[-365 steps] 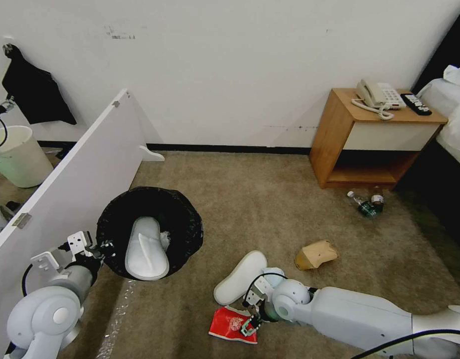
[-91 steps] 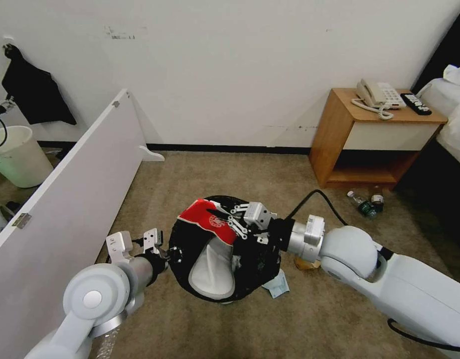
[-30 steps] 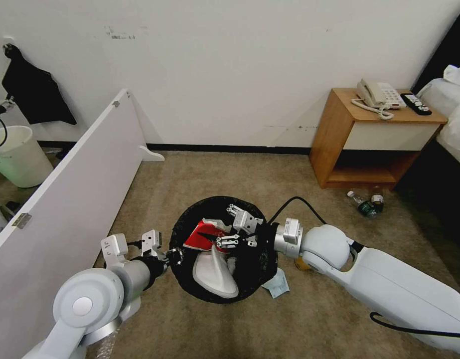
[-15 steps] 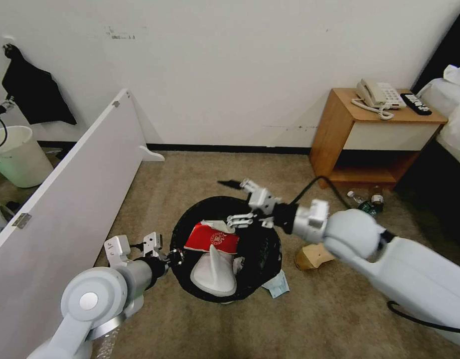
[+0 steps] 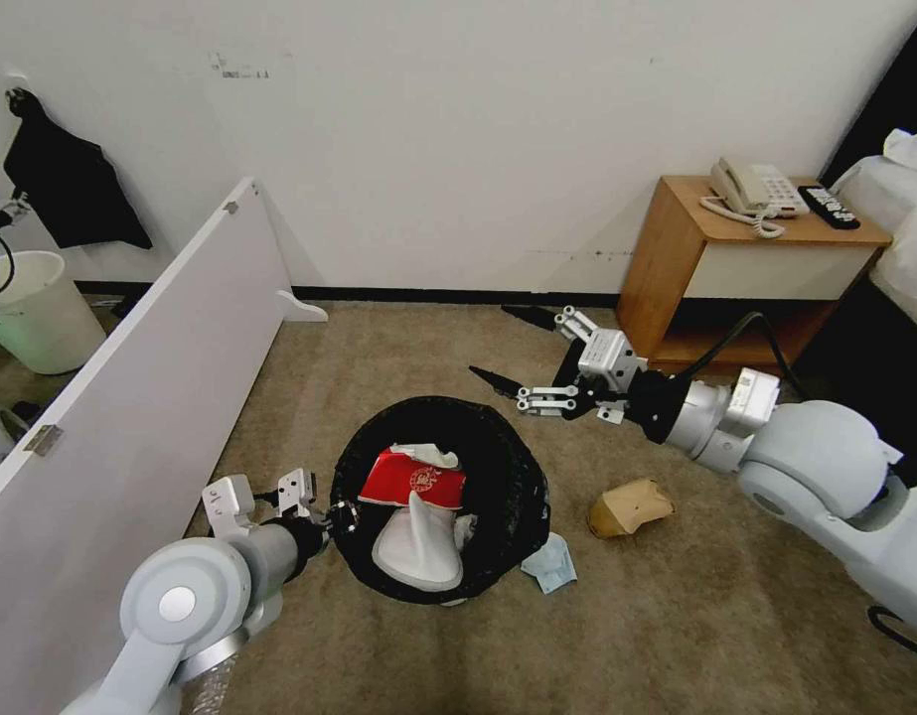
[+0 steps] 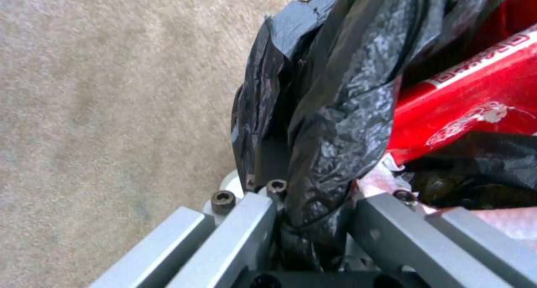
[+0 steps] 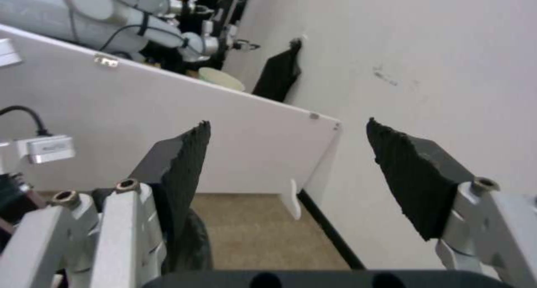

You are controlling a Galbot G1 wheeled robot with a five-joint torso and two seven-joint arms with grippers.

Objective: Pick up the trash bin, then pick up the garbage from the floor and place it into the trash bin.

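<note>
1. The small round trash bin lined with crinkly black plastic (image 5: 513,487) is the landmark here. The left gripper (image 5: 334,516) has its fingers clamped at the bin's near-left rim, just a fold of the bag pinched between the metal fingers (image 6: 246,221). That is likely why the bin sits slightly tipped, mouth open to the other arm.

2. Inside the bin lie a flat white slipper (image 5: 413,546), a shiny red packet (image 5: 413,482) across its upper part and a bit of crumpled white tissue (image 5: 423,455) at the packet's far edge (the packet shows pressed against the bag (image 6: 475,95) in the left wrist view).

3. The right gripper (image 5: 523,353) hangs above the carpet beyond the bin's far-right rim, its black-padded fingers (image 7: 179,158) spread wide with nothing between them — free for another pick, by my reading.

4. Litter left on the floor: a light-blue cloth (image 5: 550,564) touching the bin's near-right side, a crumpled brown cardboard piece (image 5: 629,504) a little farther right.

5. Room to move: the beige carpet (image 5: 398,367) is open on the bin's far side and to its right. A long white panel (image 5: 140,367) closes off the bin's left — little clearance there for the left arm. The wooden nightstand (image 5: 677,288) stands well right of the bin, close behind the right arm's wrist.
</note>
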